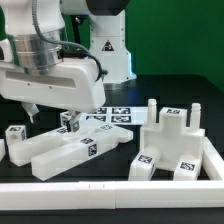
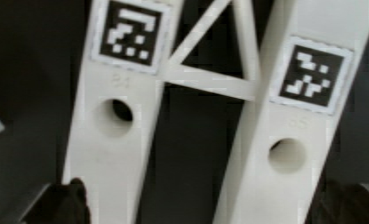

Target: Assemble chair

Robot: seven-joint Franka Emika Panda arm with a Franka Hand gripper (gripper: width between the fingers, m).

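In the exterior view my gripper (image 1: pixel 50 120) hangs open over a long white chair part (image 1: pixel 72 152) at the exterior view's left. The wrist view shows that part as two parallel white bars (image 2: pixel 113 120) joined by thin cross struts (image 2: pixel 202 80), each bar with a square tag and a round hole. My dark fingertips (image 2: pixel 60 205) stand outside both bars, and nothing is gripped between them. A small tagged white block (image 1: pixel 15 140) lies beside the part. A joined group of chunky white chair pieces (image 1: pixel 172 145) stands at the exterior view's right.
The marker board (image 1: pixel 115 115) lies flat behind the parts. A long plain white rail (image 1: pixel 110 190) runs along the front and turns up the exterior view's right side (image 1: pixel 214 160). The robot's base (image 1: pixel 110 50) stands at the back.
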